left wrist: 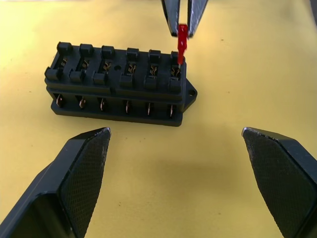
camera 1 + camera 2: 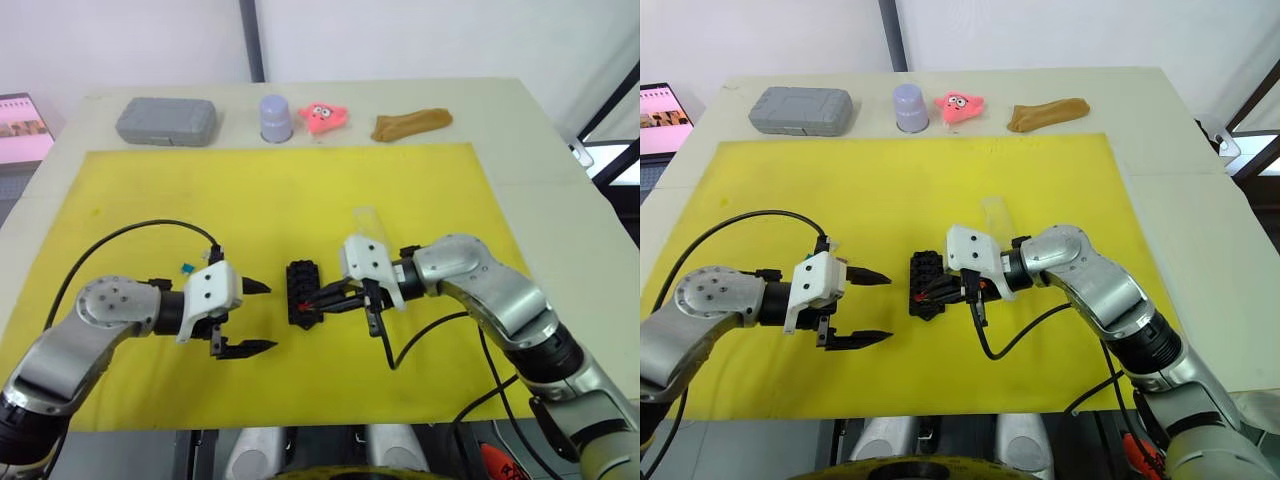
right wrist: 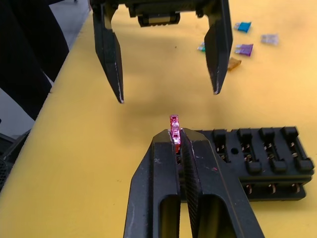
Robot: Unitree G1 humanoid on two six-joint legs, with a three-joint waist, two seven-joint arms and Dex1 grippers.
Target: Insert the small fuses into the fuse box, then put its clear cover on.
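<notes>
At the lower left of the head view I kept my left gripper (image 2: pixel 248 318) spread wide and empty, just beside the fuse box (image 2: pixel 302 291), probably so it could steady the block if it slid. The box lay mid-frame on the yellow mat (image 2: pixel 300 200). From the right, my right gripper (image 2: pixel 312 303) pinched the red fuse (image 1: pixel 182 43) end-on over the box's end slot, which I judged suited a straight push. The other fuses (image 3: pixel 242 42) lay behind my left gripper.
</notes>
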